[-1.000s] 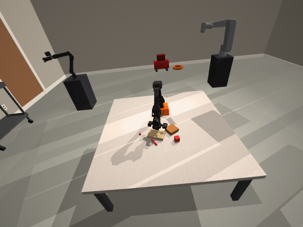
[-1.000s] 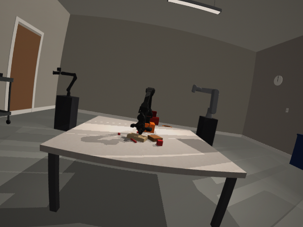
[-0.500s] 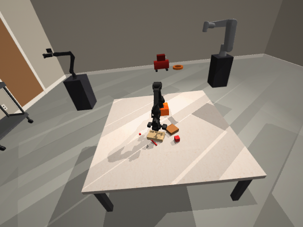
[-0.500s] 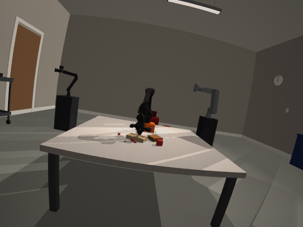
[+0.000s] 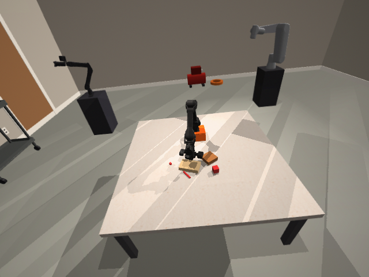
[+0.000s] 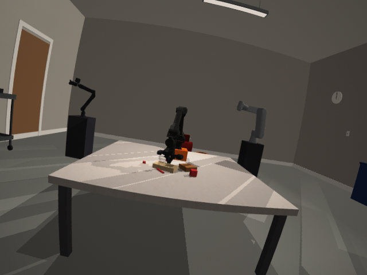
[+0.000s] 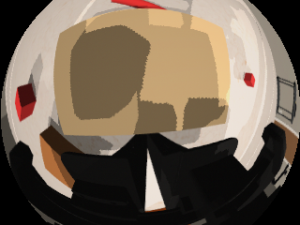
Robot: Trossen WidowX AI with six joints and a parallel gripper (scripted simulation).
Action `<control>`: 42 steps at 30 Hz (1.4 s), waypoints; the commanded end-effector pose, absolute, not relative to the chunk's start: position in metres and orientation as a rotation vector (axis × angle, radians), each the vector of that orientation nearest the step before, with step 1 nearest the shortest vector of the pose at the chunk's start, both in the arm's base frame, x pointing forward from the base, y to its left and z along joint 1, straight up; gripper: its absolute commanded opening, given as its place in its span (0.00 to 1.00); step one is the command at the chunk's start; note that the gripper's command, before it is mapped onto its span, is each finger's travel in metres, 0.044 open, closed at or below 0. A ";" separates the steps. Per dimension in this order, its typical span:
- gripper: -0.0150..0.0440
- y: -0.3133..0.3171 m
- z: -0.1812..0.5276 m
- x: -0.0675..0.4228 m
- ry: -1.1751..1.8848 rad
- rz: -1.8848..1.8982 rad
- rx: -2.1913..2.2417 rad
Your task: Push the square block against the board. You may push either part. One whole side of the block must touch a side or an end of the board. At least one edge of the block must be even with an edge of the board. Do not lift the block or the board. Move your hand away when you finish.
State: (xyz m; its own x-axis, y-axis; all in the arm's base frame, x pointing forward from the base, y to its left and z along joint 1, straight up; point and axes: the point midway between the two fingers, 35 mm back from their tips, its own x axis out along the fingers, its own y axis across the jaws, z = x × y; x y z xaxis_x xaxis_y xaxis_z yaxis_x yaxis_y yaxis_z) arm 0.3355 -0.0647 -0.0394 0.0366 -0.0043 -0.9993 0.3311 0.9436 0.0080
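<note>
The tan rectangular board (image 5: 188, 165) (image 6: 163, 166) (image 7: 187, 61) lies flat on the table. The brown square block (image 5: 210, 157) (image 6: 187, 167) (image 7: 55, 161) lies flat beside the board's end, to the right in the top and exterior views. It is turned at an angle to the board; their nearest corners are close, and no whole side meets the board. My gripper (image 5: 189, 158) (image 6: 169, 162) (image 7: 145, 131) is shut and empty. Its fingertips are at the board's long side nearest the arm base. I cannot tell whether they touch it. The fingers hide part of the block in the wrist view.
A red cube (image 5: 215, 169) (image 6: 193, 172) (image 7: 25, 101) stands near the brown block. A red stick (image 5: 187, 174) (image 6: 160, 171) (image 7: 136, 3) lies beyond the board's far long side. A tiny red piece (image 5: 170, 163) (image 6: 144, 162) (image 7: 249, 80) lies past its other end. An orange box (image 5: 200, 134) (image 6: 181, 154) is behind the gripper.
</note>
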 end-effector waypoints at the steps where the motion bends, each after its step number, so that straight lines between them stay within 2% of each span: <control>1: 0.25 -0.062 -0.040 0.330 1.522 -0.257 0.266; 25: 0.25 -0.050 -0.042 0.293 1.525 -0.256 0.266; 30: 0.25 -0.053 0.010 0.297 1.524 -0.257 0.266; 35: 0.25 -0.053 0.013 0.297 1.524 -0.257 0.266; 42: 0.25 -0.079 0.023 0.348 1.519 -0.259 0.265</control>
